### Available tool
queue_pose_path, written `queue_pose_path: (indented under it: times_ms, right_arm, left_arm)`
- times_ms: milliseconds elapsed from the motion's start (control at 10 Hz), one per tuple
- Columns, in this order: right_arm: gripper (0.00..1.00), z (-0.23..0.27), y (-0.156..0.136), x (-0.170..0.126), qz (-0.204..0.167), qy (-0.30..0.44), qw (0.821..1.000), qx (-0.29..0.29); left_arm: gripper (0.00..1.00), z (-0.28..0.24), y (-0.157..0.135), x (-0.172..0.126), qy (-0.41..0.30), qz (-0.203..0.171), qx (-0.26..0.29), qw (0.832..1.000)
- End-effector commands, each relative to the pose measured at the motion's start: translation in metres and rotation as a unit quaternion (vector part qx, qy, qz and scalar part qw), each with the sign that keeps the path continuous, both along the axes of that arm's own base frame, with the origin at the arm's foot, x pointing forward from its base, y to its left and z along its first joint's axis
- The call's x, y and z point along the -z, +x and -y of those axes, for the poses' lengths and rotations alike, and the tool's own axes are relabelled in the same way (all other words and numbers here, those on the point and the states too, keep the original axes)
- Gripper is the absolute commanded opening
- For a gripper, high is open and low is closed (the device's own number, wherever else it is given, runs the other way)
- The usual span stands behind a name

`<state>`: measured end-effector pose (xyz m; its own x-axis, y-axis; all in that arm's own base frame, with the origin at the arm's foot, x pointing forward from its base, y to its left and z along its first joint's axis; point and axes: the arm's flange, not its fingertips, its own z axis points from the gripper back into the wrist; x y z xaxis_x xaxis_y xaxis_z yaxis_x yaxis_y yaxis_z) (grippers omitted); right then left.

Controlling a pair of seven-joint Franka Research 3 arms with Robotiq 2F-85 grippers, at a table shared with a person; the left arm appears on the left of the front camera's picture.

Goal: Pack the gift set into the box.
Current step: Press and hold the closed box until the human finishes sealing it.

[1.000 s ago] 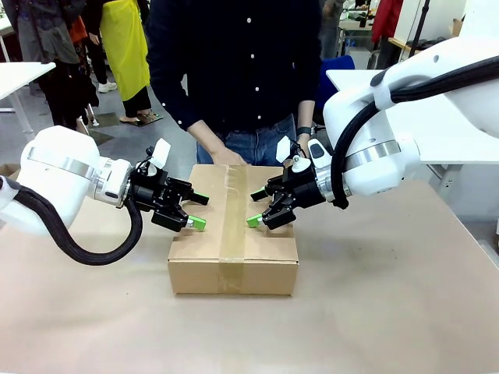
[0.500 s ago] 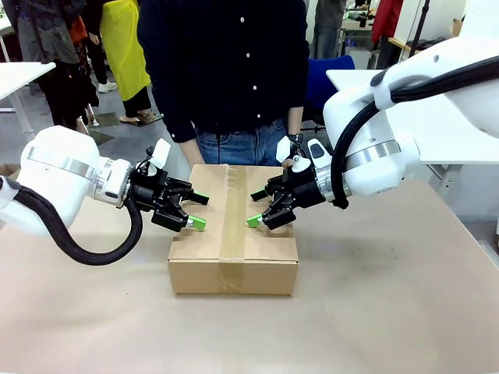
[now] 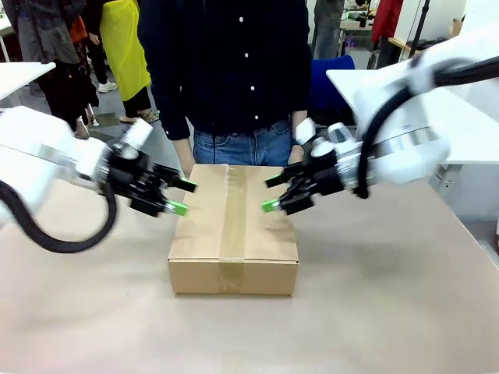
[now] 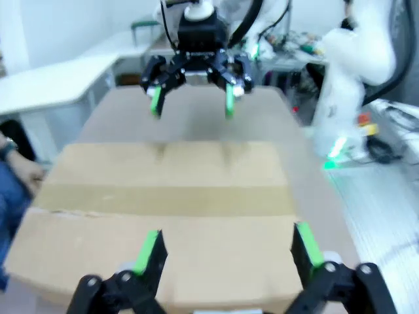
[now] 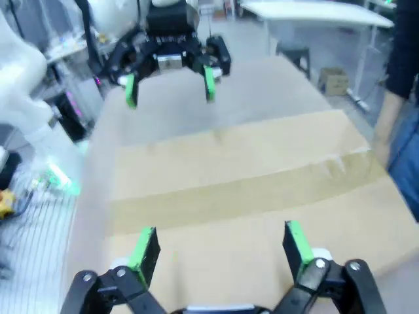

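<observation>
- Large plain brown corrugated cardboard carton [image 3: 233, 228] sits mid-tabletop [image 3: 374, 312], flaps down and a strip of clear tape [image 3: 232, 222] along the centre seam; the gift set is presumably inside, though that cannot be checked from outside.
- Left hand [image 3: 175, 195]: fingers spread apart, holding nothing, hovering just off the carton's left edge.
- Right hand [image 3: 273, 192]: fingers likewise parted and empty, above the carton's right half.
- The hands face each other across the carton; the taped seam runs from robot side to person side, square to the line between them.
- Both hands look about equally near; frames are motion-blurred, so contact with the cardboard is uncertain.
- Person [image 3: 226, 70] stands at the far edge.
</observation>
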<state>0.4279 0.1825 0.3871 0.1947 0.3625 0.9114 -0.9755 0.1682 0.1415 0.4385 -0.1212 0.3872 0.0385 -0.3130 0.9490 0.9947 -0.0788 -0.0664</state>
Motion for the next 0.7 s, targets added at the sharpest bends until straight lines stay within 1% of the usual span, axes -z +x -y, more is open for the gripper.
queue_pose_path:
  times_ms: [0,100,200,300,400,500,600]
  right_arm:
    - [1.00,0.119,-0.050,-0.061,-0.081,0.072,0.993,0.046]
    - [1.00,0.169,-0.068,-0.059,-0.111,0.107,0.986,0.058]
    - [1.00,0.212,-0.092,-0.044,-0.119,0.132,0.982,0.067]
    - [1.00,0.248,-0.117,-0.020,-0.120,0.149,0.973,0.130]
    - [1.00,0.262,-0.124,-0.001,-0.098,0.169,0.970,0.148]
    - [1.00,0.229,-0.088,-0.054,-0.113,0.131,0.981,0.087]
    - [1.00,0.229,-0.088,-0.054,-0.113,0.131,0.981,0.087]
  left_arm:
    - [1.00,-0.097,-0.028,-0.042,-0.016,-0.056,-0.008,0.998]
    - [1.00,-0.138,-0.038,-0.038,-0.036,-0.077,-0.008,0.996]
    - [1.00,-0.180,-0.053,-0.025,-0.041,-0.054,-0.045,0.997]
    - [1.00,-0.227,-0.069,-0.009,-0.077,-0.052,-0.161,0.983]
    - [1.00,-0.248,-0.076,-0.001,-0.116,-0.043,-0.194,0.973]
    - [1.00,-0.206,-0.069,-0.032,-0.049,-0.069,-0.081,0.993]
    - [1.00,-0.206,-0.069,-0.032,-0.049,-0.069,-0.081,0.993]
